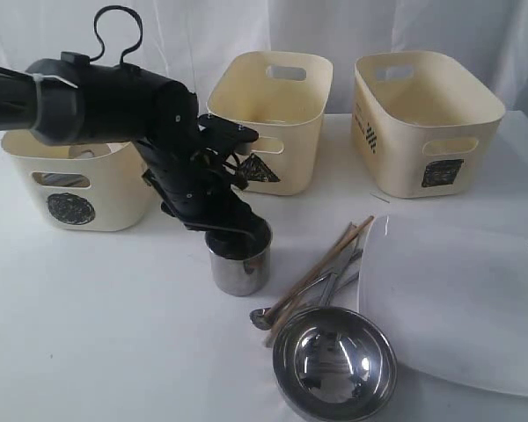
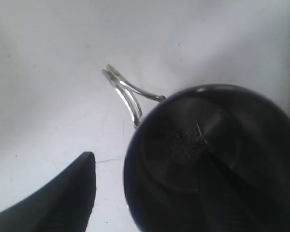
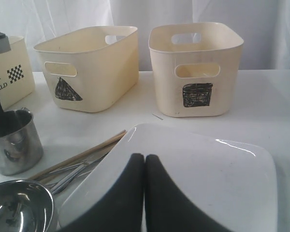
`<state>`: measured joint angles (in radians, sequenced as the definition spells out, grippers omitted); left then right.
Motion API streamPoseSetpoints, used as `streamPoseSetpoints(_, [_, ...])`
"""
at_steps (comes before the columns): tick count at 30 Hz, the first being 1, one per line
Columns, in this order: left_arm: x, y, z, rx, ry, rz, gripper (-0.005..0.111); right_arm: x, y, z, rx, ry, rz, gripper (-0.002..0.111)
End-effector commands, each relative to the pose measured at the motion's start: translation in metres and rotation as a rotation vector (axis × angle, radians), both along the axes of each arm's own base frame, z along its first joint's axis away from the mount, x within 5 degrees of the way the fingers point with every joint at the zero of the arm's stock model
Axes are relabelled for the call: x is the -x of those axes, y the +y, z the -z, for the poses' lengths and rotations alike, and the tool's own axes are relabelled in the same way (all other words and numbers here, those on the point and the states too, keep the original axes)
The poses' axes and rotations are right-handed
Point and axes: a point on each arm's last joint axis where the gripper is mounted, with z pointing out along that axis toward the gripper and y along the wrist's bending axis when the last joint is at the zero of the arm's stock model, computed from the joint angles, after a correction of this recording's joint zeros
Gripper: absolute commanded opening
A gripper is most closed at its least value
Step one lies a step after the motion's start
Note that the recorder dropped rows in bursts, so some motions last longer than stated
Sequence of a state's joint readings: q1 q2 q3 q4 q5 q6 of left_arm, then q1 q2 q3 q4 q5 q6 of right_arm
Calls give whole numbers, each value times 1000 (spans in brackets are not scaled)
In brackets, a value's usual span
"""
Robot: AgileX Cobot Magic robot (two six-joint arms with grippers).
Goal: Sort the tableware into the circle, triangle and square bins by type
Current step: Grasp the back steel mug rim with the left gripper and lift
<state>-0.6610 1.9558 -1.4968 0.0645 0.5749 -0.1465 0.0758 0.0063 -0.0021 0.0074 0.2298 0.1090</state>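
One left claw [image 2: 146,162] finger [image 2: 222,203] sits inside steel mug [image 2: 174,125].

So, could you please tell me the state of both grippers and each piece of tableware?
steel mug: upright on the table.
steel bowl: upright, empty.
white plate: flat on the table.
chopsticks: lying loose beside the white plate.
left gripper: open, one finger inside the steel mug, one outside.
right gripper: shut, empty.
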Motion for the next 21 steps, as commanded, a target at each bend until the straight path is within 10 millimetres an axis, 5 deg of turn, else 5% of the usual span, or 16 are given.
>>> streamPoseSetpoints(1, [0, -2, 9, -4, 38, -15, 64, 0, 0, 0, 0, -13, 6, 0])
streamPoseSetpoints(7, [-1, -4, 13, 8, 39, -20, 61, 0, 0, 0, 0, -13, 6, 0])
streamPoseSetpoints(17, [0, -3, 10, 12, 36, -20, 9, 0, 0, 0, 0, -13, 6, 0])
streamPoseSetpoints(21, [2, -1, -10, 41, -7, -13, 0, 0, 0, 0, 0, -13, 6, 0])
